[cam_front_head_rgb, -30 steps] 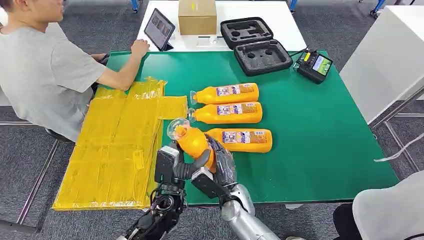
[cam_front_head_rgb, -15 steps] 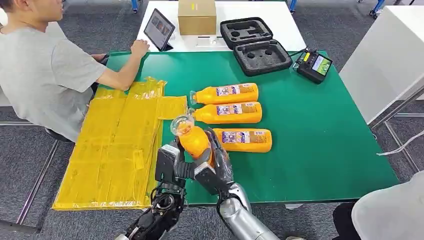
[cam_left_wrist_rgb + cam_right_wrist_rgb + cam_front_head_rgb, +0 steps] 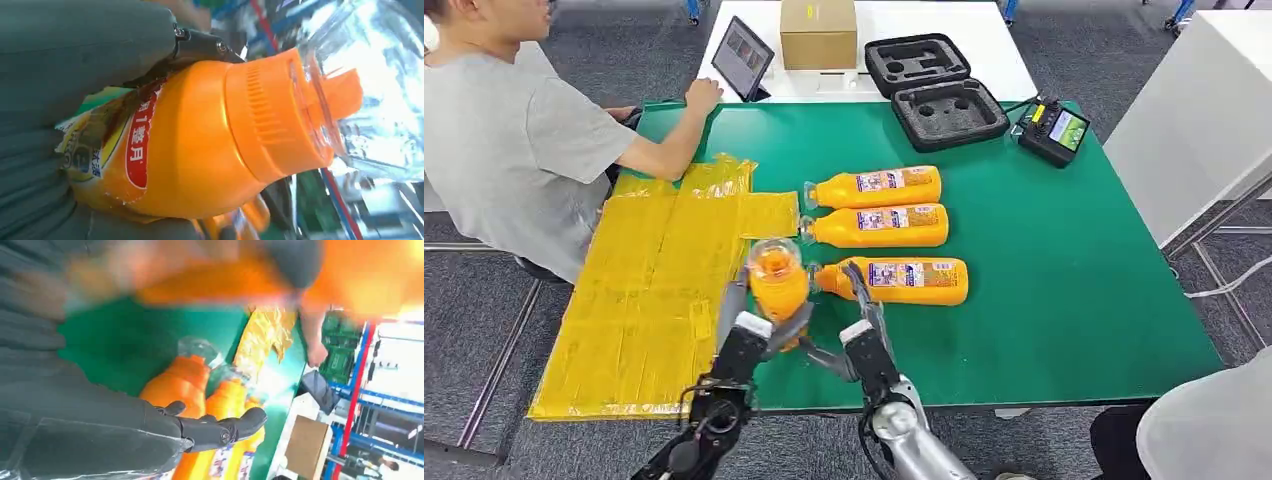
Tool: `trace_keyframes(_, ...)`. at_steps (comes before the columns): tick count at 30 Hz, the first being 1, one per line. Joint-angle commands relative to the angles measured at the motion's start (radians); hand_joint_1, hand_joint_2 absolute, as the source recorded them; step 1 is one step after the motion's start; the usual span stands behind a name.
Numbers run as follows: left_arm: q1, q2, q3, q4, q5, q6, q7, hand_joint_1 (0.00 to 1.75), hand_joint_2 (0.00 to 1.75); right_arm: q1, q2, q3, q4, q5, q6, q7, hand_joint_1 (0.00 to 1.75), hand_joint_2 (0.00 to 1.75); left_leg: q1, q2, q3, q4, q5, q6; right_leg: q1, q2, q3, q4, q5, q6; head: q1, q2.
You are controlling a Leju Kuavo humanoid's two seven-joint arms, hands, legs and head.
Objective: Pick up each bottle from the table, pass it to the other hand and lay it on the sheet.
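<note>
Four orange bottles are in the head view. Three bottles (image 3: 879, 229) lie on the green table (image 3: 1064, 290), near its middle. The held bottle (image 3: 776, 278) stands upright in the left hand (image 3: 749, 335), above the near edge of the table, just beside the yellow sheet (image 3: 659, 290). The right hand (image 3: 864, 350) is beside it with fingers apart, and it seems not to touch the bottle. I judge the bottle full, so rather heavy, with a stiff and smooth body; the labelled middle is the best place to grip.

From the left wrist, the left hand (image 3: 75, 75) wraps the held bottle (image 3: 200, 135) around its label, below the ribbed cap.

From the right wrist, the right hand (image 3: 150, 435) holds nothing; the view is blurred at one side.
</note>
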Motion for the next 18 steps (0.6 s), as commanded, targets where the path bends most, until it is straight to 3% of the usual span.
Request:
trace_keyframes(1,0.039,0.092,0.068,-0.104,-0.02,-0.005,0.015,1.75,1.75,0.027,-0.029,-0.032,-0.068,-0.006,0.008,0.0,0.0,1.75,0.0,0.0,0.002,0.0,-0.001,-0.001,0.0,0.002,0.002,0.0,0.0,-0.001,0.0,0.0)
trace_keyframes(7,0.089,0.117,0.118,-0.171,-0.105,0.007,0.018,1.75,1.75,0.049,-0.035,-0.033,-0.122,-0.007,0.02,0.0,0.0,1.75,0.0,0.0,0.003,0.0,-0.001,-0.001,-0.001,0.002,0.002,0.0,-0.001,-0.001,0.0,0.0)
trace_keyframes(11,0.098,0.11,0.198,-0.207,-0.309,0.007,0.073,1.75,1.75,0.059,-0.03,-0.024,-0.133,-0.002,0.019,0.0,0.0,1.75,0.0,0.0,0.003,0.0,-0.002,-0.002,0.0,0.002,0.002,0.0,-0.001,-0.001,0.0,0.0)
trace_keyframes(12,0.095,0.07,0.307,-0.2,-0.613,0.007,0.115,1.75,1.75,0.062,-0.027,-0.024,-0.136,-0.002,0.026,0.0,0.0,1.75,0.0,-0.001,0.001,0.0,-0.001,-0.001,0.0,0.001,0.001,0.0,0.0,-0.001,0.0,0.0)
trace_keyframes(14,0.067,0.071,0.347,-0.169,-0.892,0.007,0.22,1.75,1.75,0.058,-0.024,-0.027,-0.135,-0.005,0.034,0.0,0.0,1.75,0.0,0.0,0.001,0.0,0.0,-0.001,0.0,0.001,0.001,0.0,0.0,-0.001,0.0,0.0)
trace_keyframes(18,0.005,0.091,0.279,-0.053,-1.185,0.003,0.432,1.75,1.75,0.029,-0.012,-0.034,-0.093,-0.017,0.061,0.0,0.0,1.75,0.0,-0.001,0.001,0.0,0.0,-0.001,0.0,0.0,0.001,0.0,0.0,-0.001,0.0,0.0)
